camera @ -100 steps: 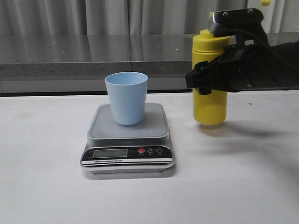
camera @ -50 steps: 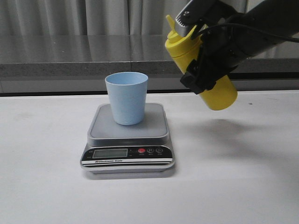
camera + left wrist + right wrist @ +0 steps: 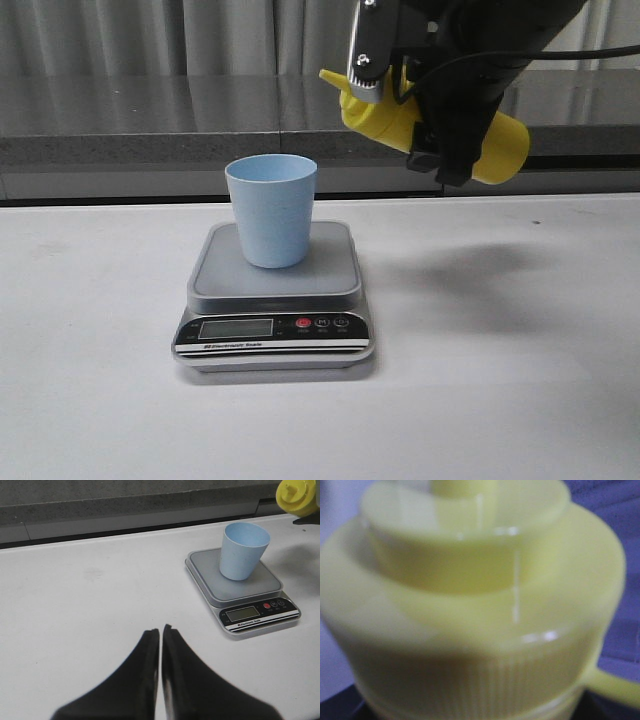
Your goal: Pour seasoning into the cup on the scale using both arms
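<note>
In the front view the pale blue cup (image 3: 271, 210) stands upright on the platform of the silver-grey scale (image 3: 330, 268). Up and to its right, the yellow seasoning bottle (image 3: 505, 148) is held in the air, tilted almost level. Its nozzle (image 3: 331, 78) points left and ends above and just right of the cup's rim. My right gripper (image 3: 440, 135) is shut around the bottle's middle. The right wrist view is filled by the blurred bottle top (image 3: 470, 605). My left gripper (image 3: 161, 630) is shut on nothing, high over the table and apart from the cup (image 3: 243, 550) and scale (image 3: 265, 582).
A white table (image 3: 520, 400) carries the scale. A grey stone ledge (image 3: 140, 140) runs behind the table's far edge, with curtains above it. The scale's black front panel (image 3: 272, 328) with its display and buttons faces the camera.
My right arm has raised the bottle from upright near the table, moved it left and tipped it over, so the nozzle now points left toward the cup. Cup and scale have not moved.
</note>
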